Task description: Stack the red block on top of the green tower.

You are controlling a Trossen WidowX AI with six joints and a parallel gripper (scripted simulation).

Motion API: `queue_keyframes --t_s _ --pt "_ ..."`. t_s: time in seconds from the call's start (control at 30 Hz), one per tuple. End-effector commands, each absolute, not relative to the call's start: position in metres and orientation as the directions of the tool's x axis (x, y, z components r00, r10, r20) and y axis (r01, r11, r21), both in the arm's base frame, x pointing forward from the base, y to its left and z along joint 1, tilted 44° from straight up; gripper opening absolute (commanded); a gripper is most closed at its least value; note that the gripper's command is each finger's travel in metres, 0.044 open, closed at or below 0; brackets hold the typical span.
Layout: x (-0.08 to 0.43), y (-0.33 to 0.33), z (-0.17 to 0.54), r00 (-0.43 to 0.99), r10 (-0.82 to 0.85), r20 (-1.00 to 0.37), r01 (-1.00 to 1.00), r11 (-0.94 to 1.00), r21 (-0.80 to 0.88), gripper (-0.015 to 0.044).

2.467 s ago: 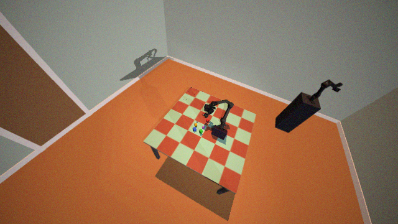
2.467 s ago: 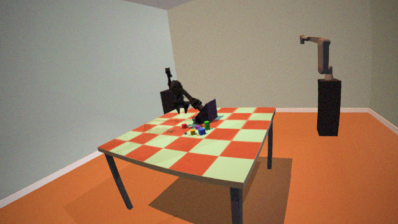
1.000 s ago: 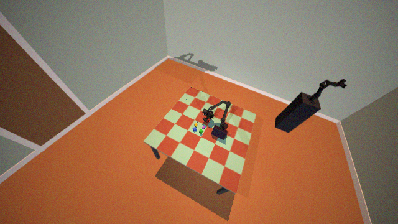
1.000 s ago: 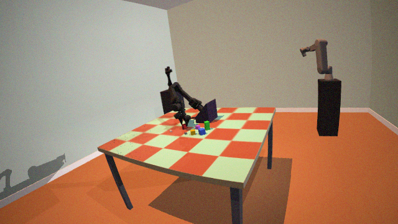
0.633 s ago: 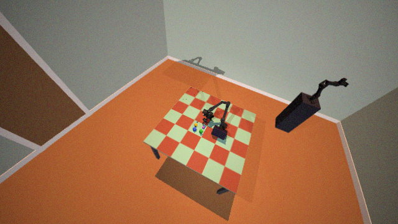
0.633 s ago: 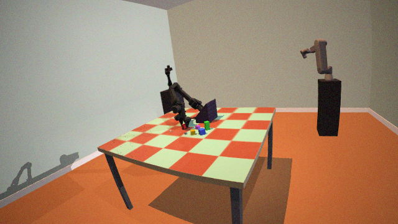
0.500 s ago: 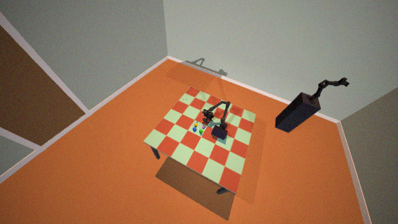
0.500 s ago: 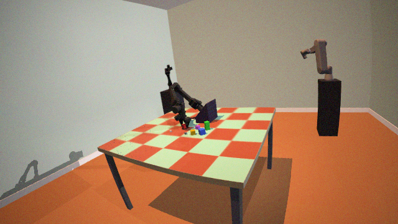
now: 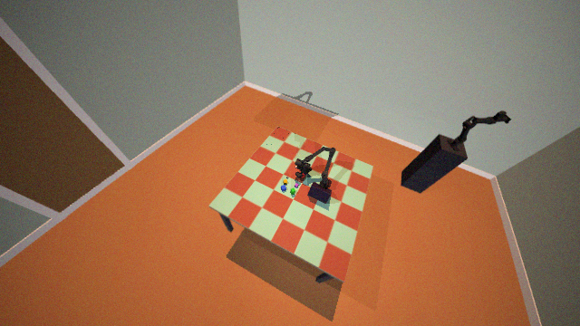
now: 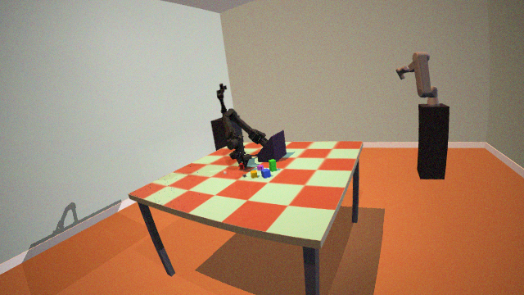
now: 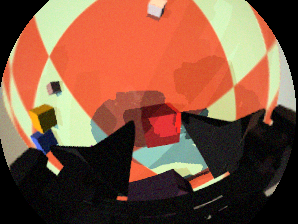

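Observation:
The red block [image 10: 241,166] [image 11: 161,125] sits on the table between my fingertips. My gripper [image 10: 244,165] [image 11: 157,119] is open and low around it, pointing down. In the wrist view the right fingertip is close against the block's right side, and a narrow gap shows at its left side. The green tower [image 9: 293,191] [image 10: 273,165] stands upright on the table near the arm's base, apart from the gripper. It does not show in the wrist view.
A magenta block [image 9: 296,186] [image 10: 260,167] lies between gripper and tower. A blue block [image 9: 284,187] [image 10: 266,173] [image 11: 44,141] and a yellow block [image 9: 285,181] [image 10: 254,174] [image 11: 44,118] lie nearby. Small dark [image 11: 54,87] and whitish [image 11: 156,9] cubes lie farther out.

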State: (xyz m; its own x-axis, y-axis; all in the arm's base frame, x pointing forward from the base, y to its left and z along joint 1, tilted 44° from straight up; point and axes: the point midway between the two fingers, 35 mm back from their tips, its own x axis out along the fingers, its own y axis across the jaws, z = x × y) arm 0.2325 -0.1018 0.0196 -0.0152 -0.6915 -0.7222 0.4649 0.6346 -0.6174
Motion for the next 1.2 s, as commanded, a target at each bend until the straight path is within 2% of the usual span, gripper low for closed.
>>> queue_keyframes --t_s 0.0,0.07,0.3,0.43,1.17 --pt "0.233 -0.102 0.020 -0.014 -0.694 -0.719 0.461 0.634 -0.621 0.0204" --pt "0.233 -0.102 0.020 -0.014 -0.694 -0.719 0.461 0.634 -0.621 0.0151" --pt "0.233 -0.102 0.020 -0.014 -0.694 -0.719 0.461 0.634 -0.621 0.0105" --pt "0.233 -0.097 0.025 -0.014 -0.694 -0.720 0.461 0.635 -0.620 0.0000" --pt "0.235 -0.024 0.099 -0.015 -0.691 -0.723 0.460 0.637 -0.618 0.0000"
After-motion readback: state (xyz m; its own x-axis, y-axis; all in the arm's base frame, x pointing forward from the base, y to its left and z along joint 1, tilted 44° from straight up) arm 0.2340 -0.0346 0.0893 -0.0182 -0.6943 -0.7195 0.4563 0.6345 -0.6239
